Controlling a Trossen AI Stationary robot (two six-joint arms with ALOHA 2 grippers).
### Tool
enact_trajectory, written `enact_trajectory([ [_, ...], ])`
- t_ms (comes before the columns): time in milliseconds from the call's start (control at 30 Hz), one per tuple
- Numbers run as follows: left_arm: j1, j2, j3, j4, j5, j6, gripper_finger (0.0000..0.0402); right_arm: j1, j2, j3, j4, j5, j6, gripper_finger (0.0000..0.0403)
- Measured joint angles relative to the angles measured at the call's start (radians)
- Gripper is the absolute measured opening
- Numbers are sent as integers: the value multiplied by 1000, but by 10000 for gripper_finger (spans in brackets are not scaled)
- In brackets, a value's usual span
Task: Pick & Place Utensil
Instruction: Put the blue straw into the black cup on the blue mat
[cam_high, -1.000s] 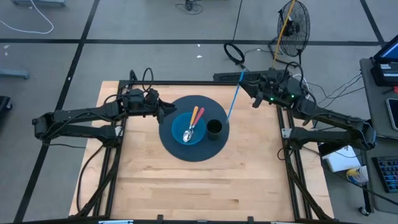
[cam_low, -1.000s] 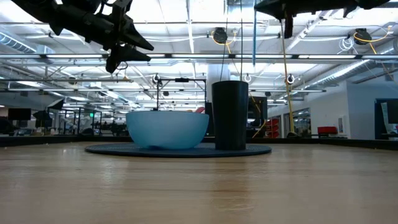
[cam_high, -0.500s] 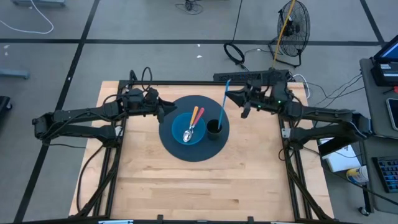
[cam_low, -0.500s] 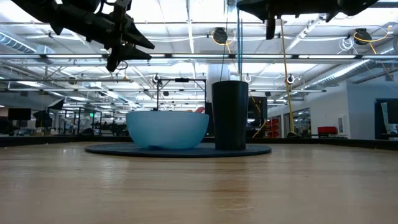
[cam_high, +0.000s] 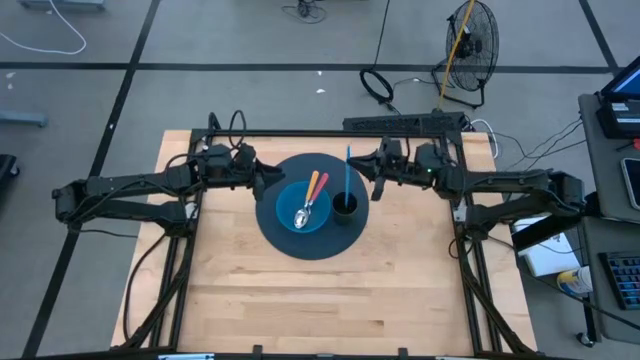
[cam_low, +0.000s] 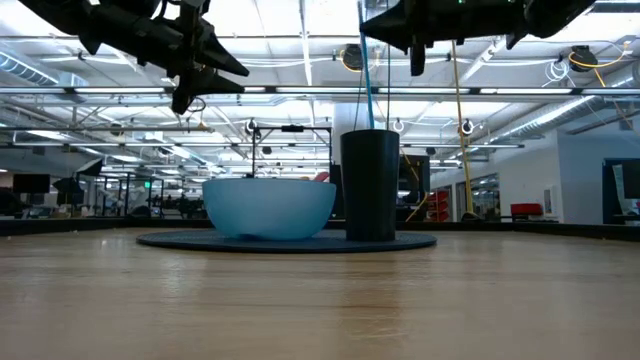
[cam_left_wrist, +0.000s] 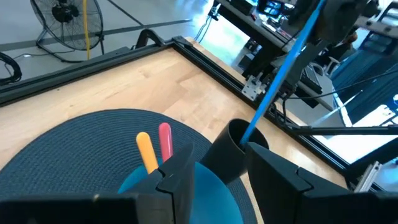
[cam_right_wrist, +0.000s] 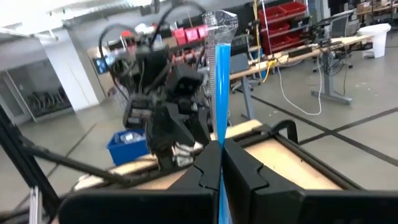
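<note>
A blue-handled utensil stands nearly upright over a black cup, with its lower end in the cup's mouth. The cup stands on a dark round mat, next to a blue bowl. In the bowl lie two utensils, one with an orange handle and one with a pink handle. My right gripper is shut on the blue utensil, above and right of the cup. My left gripper is open and empty, above the mat's left side. My right gripper pinches the utensil's blue handle between its two fingers. The fingers come level from the table's right side and lie across the handle. The utensil stands a little tilted, with its clear end above the fingers and its lower end inside the cup.
Bare wood fills the table's near half. Black frame rails run along the table's edges. A power strip lies at the far edge, and a fan stands on the floor beyond.
My right gripper has gone toward the table's left edge, to the cup, carrying the blue utensil. The utensil has come over the cup, and its lower end now reaches into the cup's mouth.
</note>
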Motion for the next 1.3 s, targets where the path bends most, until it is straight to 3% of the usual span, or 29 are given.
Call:
enact_trajectory([
  [433, -7, 0, 0, -2, 0, 0, 147, 30, 80, -20, 26, 19, -45, 0],
  [633, -7, 0, 0, -2, 0, 11, 147, 57, 84, -119, 176, 100, -31, 0],
  [867, -7, 0, 0, -2, -7, 22, 147, 61, 84, -224, 299, 105, 45, 1],
  [1300, -7, 0, 0, -2, -25, 18, 147, 61, 84, -246, 281, 108, 45, 3],
])
